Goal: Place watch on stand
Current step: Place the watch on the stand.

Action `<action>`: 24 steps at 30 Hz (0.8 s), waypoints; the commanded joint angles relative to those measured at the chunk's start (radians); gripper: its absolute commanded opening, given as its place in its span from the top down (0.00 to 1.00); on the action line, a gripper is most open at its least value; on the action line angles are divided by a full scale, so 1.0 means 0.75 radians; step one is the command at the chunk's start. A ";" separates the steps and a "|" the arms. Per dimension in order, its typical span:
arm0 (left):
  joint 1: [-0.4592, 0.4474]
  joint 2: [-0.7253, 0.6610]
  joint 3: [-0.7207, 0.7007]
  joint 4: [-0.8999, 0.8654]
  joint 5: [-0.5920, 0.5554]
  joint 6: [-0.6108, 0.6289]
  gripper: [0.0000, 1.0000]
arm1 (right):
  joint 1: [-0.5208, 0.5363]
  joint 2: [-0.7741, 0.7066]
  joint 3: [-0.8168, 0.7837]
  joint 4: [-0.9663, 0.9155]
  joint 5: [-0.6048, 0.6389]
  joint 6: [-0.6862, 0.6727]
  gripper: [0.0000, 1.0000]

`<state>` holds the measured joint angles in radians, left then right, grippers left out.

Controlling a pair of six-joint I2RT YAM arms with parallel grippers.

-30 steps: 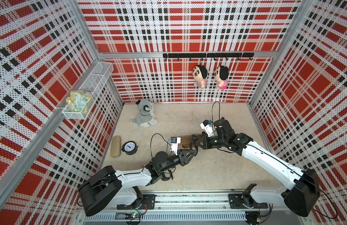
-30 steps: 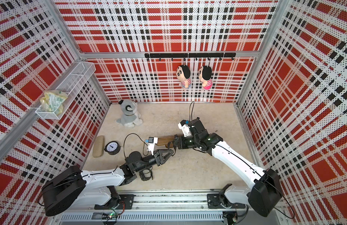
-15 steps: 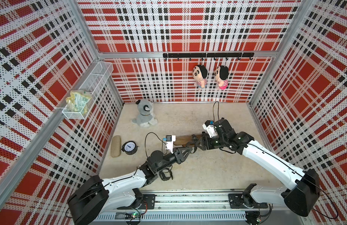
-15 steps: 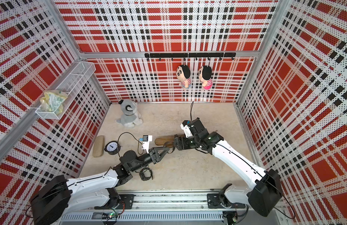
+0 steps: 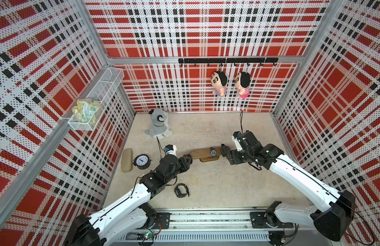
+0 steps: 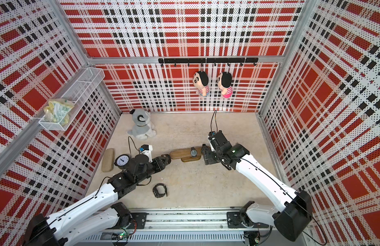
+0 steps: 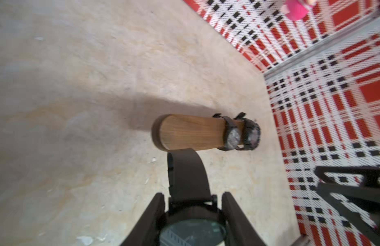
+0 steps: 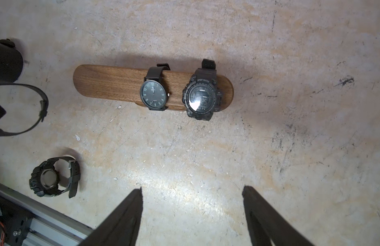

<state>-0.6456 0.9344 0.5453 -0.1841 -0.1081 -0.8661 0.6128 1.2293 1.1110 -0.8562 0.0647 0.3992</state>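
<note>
My left hand is clamped on a watch — its strap loop points at the near rounded end of the stand, just beside it. The bar's long axis runs side to side between both hands; a digital watch on it reads "SPORT WATCH". My right hand hangs spread apart.

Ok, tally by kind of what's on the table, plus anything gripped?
Watches: 4 (two on the stand, one loose, one in the left gripper)
Stand: 1
Soft toy: 1
Clock: 1
Case: 1
Total: 8
</note>
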 commanded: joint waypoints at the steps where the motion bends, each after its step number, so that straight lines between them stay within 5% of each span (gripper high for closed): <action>1: 0.051 0.107 0.086 -0.185 -0.076 0.045 0.72 | -0.007 -0.021 -0.018 -0.004 0.013 -0.020 0.23; 11: 0.127 0.446 0.242 -0.155 -0.118 0.147 0.72 | -0.010 -0.069 -0.059 -0.011 0.015 -0.033 0.23; 24: 0.065 0.623 0.344 -0.036 -0.096 0.147 0.73 | -0.017 -0.093 -0.104 0.013 -0.005 -0.027 0.23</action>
<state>-0.5800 1.3865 0.7696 -0.2523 -0.1738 -0.7719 0.6109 1.1797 1.0458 -0.8642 0.0650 0.3824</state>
